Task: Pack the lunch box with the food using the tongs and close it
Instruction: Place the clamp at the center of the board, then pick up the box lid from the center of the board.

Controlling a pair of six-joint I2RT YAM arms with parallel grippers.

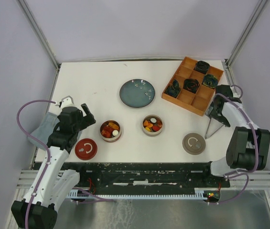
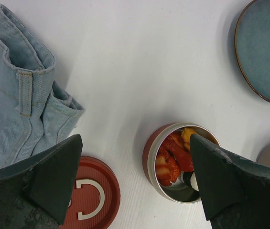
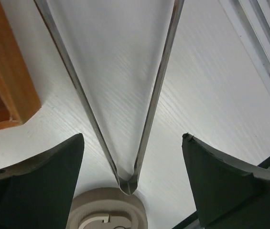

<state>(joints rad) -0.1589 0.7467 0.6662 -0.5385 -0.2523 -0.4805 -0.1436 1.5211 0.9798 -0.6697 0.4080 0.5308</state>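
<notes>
The silver tongs [image 1: 211, 127] lie flat on the table right of the beige lid [image 1: 194, 143], joint toward the near edge. My right gripper [image 1: 216, 114] hovers over them. In the right wrist view the tongs [image 3: 146, 119] run as a V between the open fingers [image 3: 44, 176] of the right gripper [image 3: 132, 138], touching neither. Two round lunch boxes hold food: a red one [image 1: 111, 130] and a beige one [image 1: 152, 125]. My left gripper [image 1: 89, 115] is open left of the red box. In its wrist view the left gripper [image 2: 135, 140] frames the red box [image 2: 150, 155], with red and orange food [image 2: 175, 152] inside.
A red lid [image 1: 86, 148] lies near my left arm, beside folded denim cloth [image 2: 20, 95]. A blue plate [image 1: 137, 93] sits mid-table. An orange divided tray [image 1: 187, 98] with dark rosettes stands at the back right, close to my right gripper.
</notes>
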